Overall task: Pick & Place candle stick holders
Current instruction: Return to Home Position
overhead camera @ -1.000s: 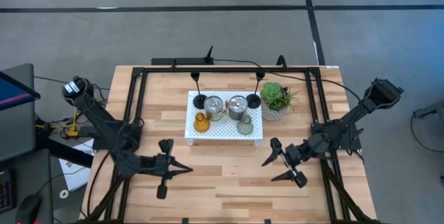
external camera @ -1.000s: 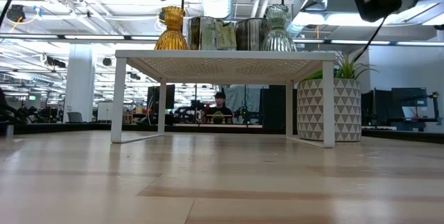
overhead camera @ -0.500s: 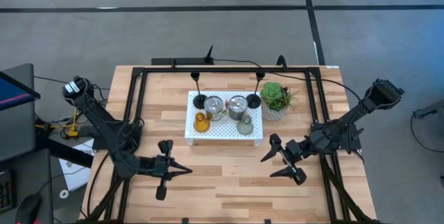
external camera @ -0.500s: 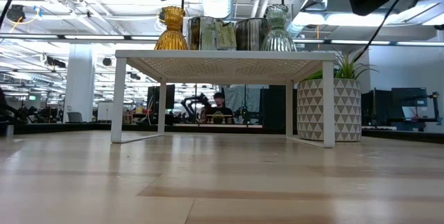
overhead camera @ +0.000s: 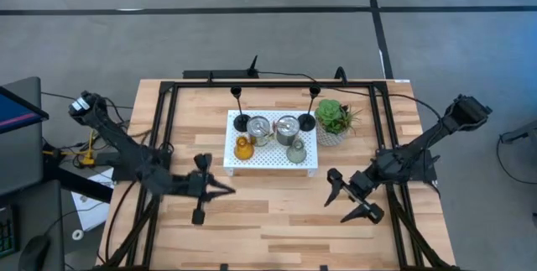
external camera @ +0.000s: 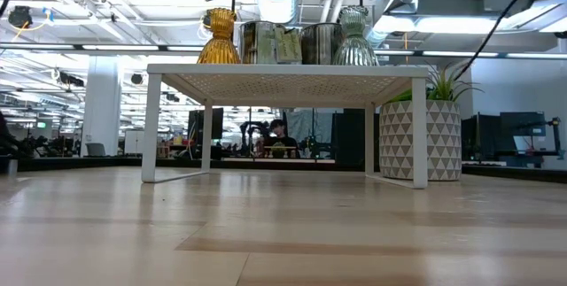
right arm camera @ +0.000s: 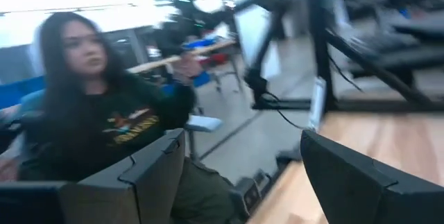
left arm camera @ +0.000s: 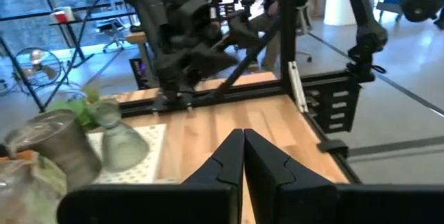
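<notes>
Since the earlier frames, the left gripper [overhead camera: 227,190] has shifted away from the front edge of the table [overhead camera: 277,231] and toward the left corner of the tray. The right gripper [overhead camera: 339,207] has turned slightly and risen a little.

1. Left gripper: verify in the left wrist view that its fingers are pressed together with nothing between them. It hangs over bare wood, well apart from any holder.
2. Right gripper: verify in the right wrist view that its fingers are spread wide and carry nothing. A person [right arm camera: 104,130] in a dark top sits beyond the table in that view; no hand reaches toward the arms.
3. White perforated tray [overhead camera: 270,162]: all six candle stick holders stand on it.
   - Front row: amber glass holder [overhead camera: 243,148] and grey-green holder [overhead camera: 295,152].
   - Middle: two silver cups [overhead camera: 259,127] [overhead camera: 288,125], side by side.
   - Rear edge: two black holders [overhead camera: 242,122] [overhead camera: 307,122], upright.
4. Potted plant [overhead camera: 334,118]: just beside the tray's right rear corner, on the table.

Both grippers are empty and clear of the tray, which looks the same as in the earlier frames.
</notes>
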`<action>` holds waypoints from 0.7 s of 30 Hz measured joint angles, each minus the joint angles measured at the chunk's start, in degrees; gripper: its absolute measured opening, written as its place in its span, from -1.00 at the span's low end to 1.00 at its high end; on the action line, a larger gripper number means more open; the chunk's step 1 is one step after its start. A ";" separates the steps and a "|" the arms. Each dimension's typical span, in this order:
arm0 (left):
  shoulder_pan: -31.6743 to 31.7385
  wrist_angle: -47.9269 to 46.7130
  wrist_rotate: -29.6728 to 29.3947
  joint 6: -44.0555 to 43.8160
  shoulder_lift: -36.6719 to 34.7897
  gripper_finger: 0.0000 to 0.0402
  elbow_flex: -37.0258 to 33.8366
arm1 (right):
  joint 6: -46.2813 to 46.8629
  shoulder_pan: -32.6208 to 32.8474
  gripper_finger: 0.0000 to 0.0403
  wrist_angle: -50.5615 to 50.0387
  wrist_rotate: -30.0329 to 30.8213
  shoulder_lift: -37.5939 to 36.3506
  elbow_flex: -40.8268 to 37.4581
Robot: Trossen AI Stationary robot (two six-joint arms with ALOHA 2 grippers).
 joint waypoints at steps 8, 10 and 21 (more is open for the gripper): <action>17.06 -2.07 24.13 -0.29 -3.21 -0.95 0.04 | -6.92 -1.69 0.37 -11.37 -11.04 -13.39 0.00; 21.54 -2.02 27.19 -0.64 -2.57 -0.95 0.04 | -8.46 -2.16 0.37 -16.75 -11.01 -17.98 0.00; 37.09 -2.80 37.29 2.95 -6.97 -0.95 0.02 | -9.07 -7.93 0.37 -46.02 -11.74 -49.01 0.02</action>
